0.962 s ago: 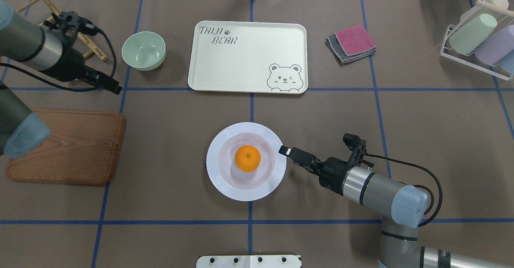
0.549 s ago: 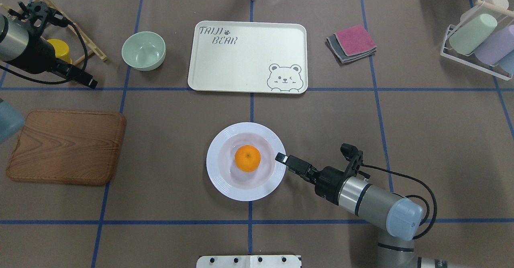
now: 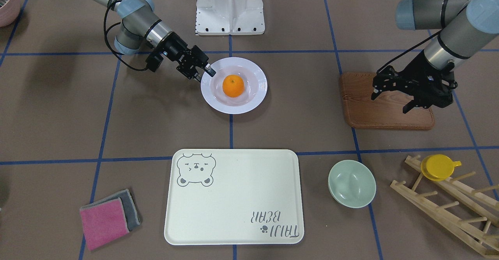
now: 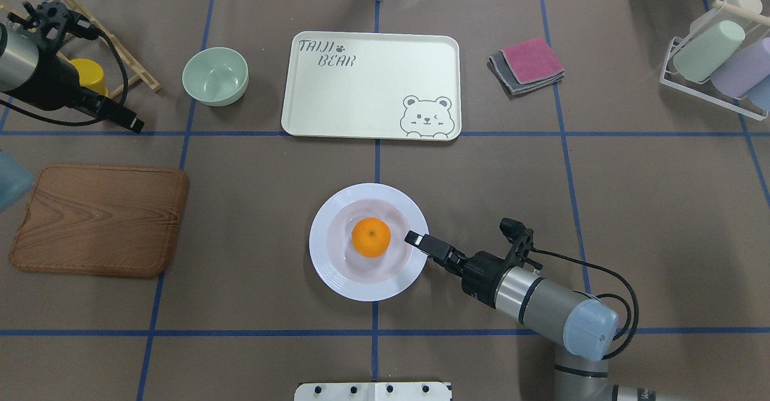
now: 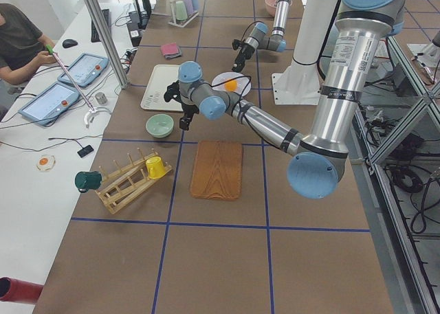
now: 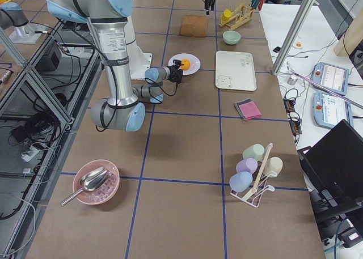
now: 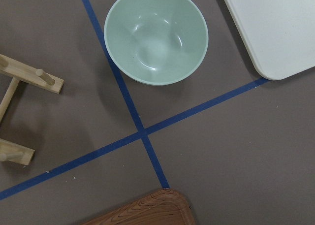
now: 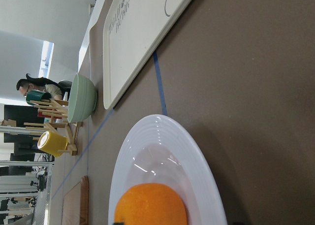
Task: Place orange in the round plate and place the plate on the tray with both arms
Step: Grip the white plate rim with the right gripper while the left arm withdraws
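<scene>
The orange (image 4: pixel 371 237) (image 3: pixel 233 85) lies in the middle of the white round plate (image 4: pixel 337 281) (image 3: pixel 253 100), which rests on the table nearer the robot than the cream tray (image 4: pixel 361 88) (image 3: pixel 234 197). My right gripper (image 4: pixel 415 238) (image 3: pixel 206 75) is at the plate's right rim, open, its fingers stacked above and below the rim edge. In the right wrist view the plate (image 8: pixel 197 161) and orange (image 8: pixel 150 205) fill the lower part. Raised at the far left, my left gripper (image 4: pixel 133 125) (image 3: pixel 390 103) is open and holds nothing.
A pale green bowl (image 4: pixel 215 76) stands left of the tray. The wooden board (image 4: pixel 99 219) lies at the near left, a wooden rack with a yellow cup (image 4: pixel 90 73) behind it. Folded cloths (image 4: pixel 527 64) and a cup rack (image 4: pixel 716 58) are at the right.
My right gripper has slid left and reached over the plate's rim. My left arm pulled back to the far left and then held still.
</scene>
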